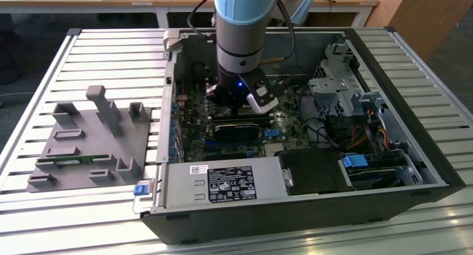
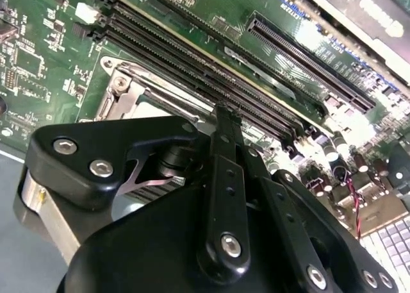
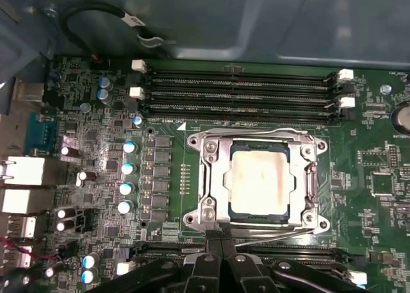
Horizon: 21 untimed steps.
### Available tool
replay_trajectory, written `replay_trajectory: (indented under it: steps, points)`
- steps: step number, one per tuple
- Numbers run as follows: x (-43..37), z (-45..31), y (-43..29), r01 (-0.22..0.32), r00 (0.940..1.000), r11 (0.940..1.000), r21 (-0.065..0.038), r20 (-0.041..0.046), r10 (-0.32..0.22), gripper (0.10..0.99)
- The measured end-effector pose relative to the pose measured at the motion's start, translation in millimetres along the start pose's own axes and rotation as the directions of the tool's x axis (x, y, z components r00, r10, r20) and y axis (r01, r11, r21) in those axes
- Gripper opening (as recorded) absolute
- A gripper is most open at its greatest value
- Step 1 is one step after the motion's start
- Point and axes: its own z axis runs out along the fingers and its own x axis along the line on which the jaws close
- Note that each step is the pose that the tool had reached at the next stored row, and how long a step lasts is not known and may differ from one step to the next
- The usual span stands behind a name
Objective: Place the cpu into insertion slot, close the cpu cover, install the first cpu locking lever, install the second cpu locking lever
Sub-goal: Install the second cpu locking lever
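Note:
In the first wrist view the cpu (image 3: 259,181), a dull silver square, lies in the insertion slot, whose dark frame shows as a strip at the chip's edge (image 3: 269,215). The silver cpu cover (image 3: 208,177) lies flat around the chip, which shows through its window. A thin metal lever (image 3: 282,235) runs along the socket edge nearest my gripper (image 3: 221,235). The black fingers are shut together, with their tips at that edge of the socket. In the second wrist view a fingertip (image 2: 225,117) points at the socket frame (image 2: 125,88). In the exterior view the gripper (image 1: 238,110) is low inside the computer case.
Long black memory slots (image 3: 243,91) run beside the socket. A black graphics card (image 1: 236,130) lies just in front of the gripper. A white-labelled power supply box (image 1: 221,183) sits at the case's front. A grey fixture (image 1: 92,138) stands on the slatted table at the exterior view's left.

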Motion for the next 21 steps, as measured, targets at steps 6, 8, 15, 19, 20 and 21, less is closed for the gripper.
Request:
replay_trajectory:
  steps: [6,8,15,19,20,21]
  points:
    - [0.7,-0.4,-6.6,-0.001,1.0,0.9998,-0.02,0.0006,0.001,0.106]
    - [1.6,-0.6,-7.6,-0.001,1.0,0.9996,-0.028,0.0007,0.001,0.106]
    - [7.1,0.4,-9.4,-0.001,1.0,0.9984,-0.057,0.0012,0.001,0.106]
    - [9.8,2.4,-9.9,-0.001,1.0,0.998,-0.063,0.0022,0.001,0.106]
    - [10.7,3.0,-10.0,-0.001,1.0,0.9979,-0.065,0.0026,0.001,0.106]
    - [11.6,3.4,-10.1,-0.001,1.0,0.9978,-0.066,0.0029,0.001,0.106]
